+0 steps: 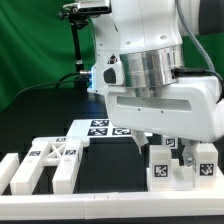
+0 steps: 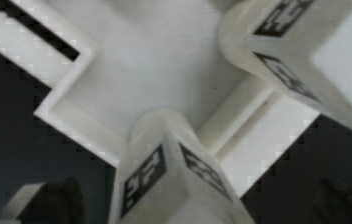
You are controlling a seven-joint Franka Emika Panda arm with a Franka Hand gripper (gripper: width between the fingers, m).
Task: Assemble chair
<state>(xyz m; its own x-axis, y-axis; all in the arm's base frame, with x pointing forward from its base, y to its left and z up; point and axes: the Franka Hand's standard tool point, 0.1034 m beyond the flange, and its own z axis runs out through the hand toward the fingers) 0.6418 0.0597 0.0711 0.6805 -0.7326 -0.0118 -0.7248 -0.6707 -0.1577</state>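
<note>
Table: black top (image 1: 40,120), green curtain behind it; a long white rail (image 1: 110,205) runs along the near edge.
Arm: the big white robot body (image 1: 150,70) hangs over the table's middle, reaching down toward the near edge.
Chair parts: a flat tagged panel (image 1: 98,130) lies mid-table; a cluster of notched blocks (image 1: 45,162) sits by the near edge at the exterior view's left; small tagged cubes (image 1: 160,172) and (image 1: 204,160) stand by the near edge at the exterior view's right.
Hand: (image 1: 160,142) low over the tagged cubes; fingers spread, nothing between them as far as the exterior view shows.
Wrist view: blurred and very close, a white notched part (image 2: 155,70) fills it with tagged pieces (image 2: 164,165) beside; which parts they are I cannot tell.
Step, as I judge it: a part is likely about to be grasped.
Doing it well: line up so the spread fingers close on the part without nudging those beside it; check the part sits between the fingers before closing.
Risk: a sideways pull could tip a cube.
</note>
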